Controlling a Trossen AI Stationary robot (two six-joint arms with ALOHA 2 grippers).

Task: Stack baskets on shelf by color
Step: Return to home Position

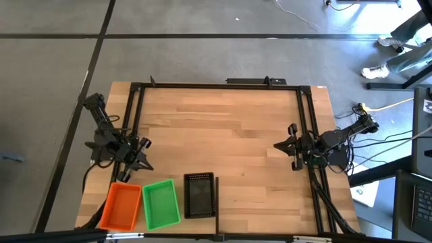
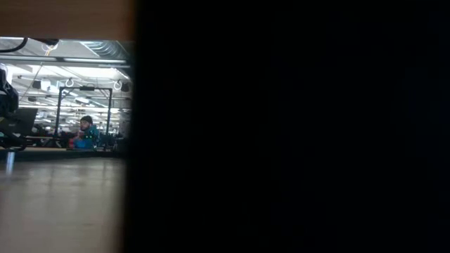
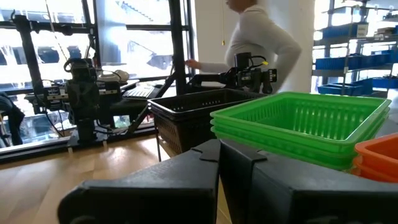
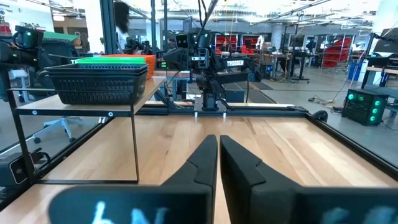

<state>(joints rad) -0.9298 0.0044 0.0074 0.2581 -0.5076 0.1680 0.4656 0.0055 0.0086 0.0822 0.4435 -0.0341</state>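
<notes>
Three stacks of baskets stand side by side on the shelf [image 4: 147, 91] at the table's near left: orange [image 1: 121, 206], green [image 1: 162, 202] and black [image 1: 200, 196]. The shelf's thin dark leg frame shows just right of the black stack. My left gripper [image 1: 126, 175] is shut and empty, just beyond the far edge of the orange stack. Its wrist view shows the green [image 3: 305, 121], black [image 3: 186, 118] and orange [image 3: 376, 158] stacks ahead. My right gripper [image 1: 278, 145] is shut and empty at the table's right, pointing left. The stacks also show far off in its wrist view [image 4: 96, 81].
A black metal frame [image 1: 135, 121] runs along the table's left, far and right sides. The shelf stands raised on thin black legs [image 4: 135, 146]. A person [image 3: 261, 43] stands beyond the table. A dark thing close to the lens blocks most of the low view [image 2: 295, 126].
</notes>
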